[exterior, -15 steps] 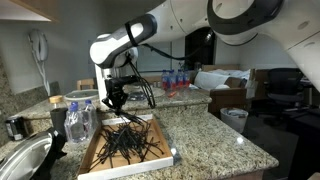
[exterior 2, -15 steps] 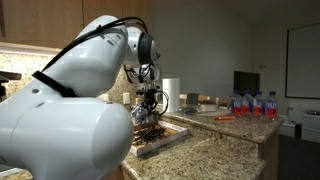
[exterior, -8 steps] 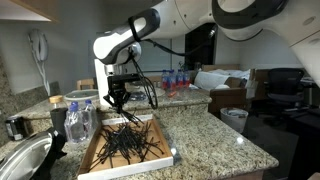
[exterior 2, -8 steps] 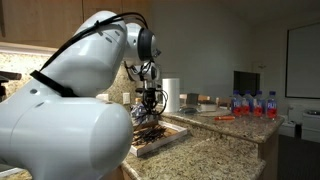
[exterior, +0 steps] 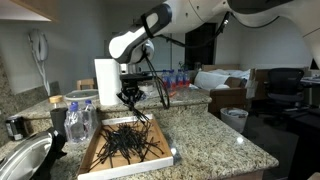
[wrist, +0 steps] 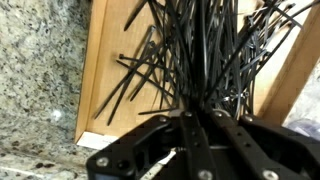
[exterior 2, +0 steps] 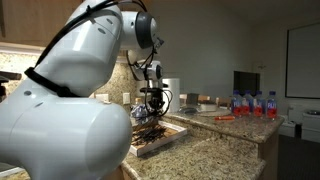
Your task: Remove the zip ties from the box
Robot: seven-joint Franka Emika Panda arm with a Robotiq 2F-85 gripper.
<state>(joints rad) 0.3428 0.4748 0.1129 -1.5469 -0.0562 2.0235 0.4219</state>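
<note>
Zip ties (wrist: 215, 50), too many to count, hang clamped in gripper (exterior: 131, 100) above one box (wrist: 105, 60).

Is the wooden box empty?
No, many black zip ties lie piled inside the wooden box in an exterior view.

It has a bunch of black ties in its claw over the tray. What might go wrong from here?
The zip ties fan out loosely from the gripper, so some may slip back into the box or onto the counter. Their dangling ends hang close to the pile left in the box and might snag it.
</note>
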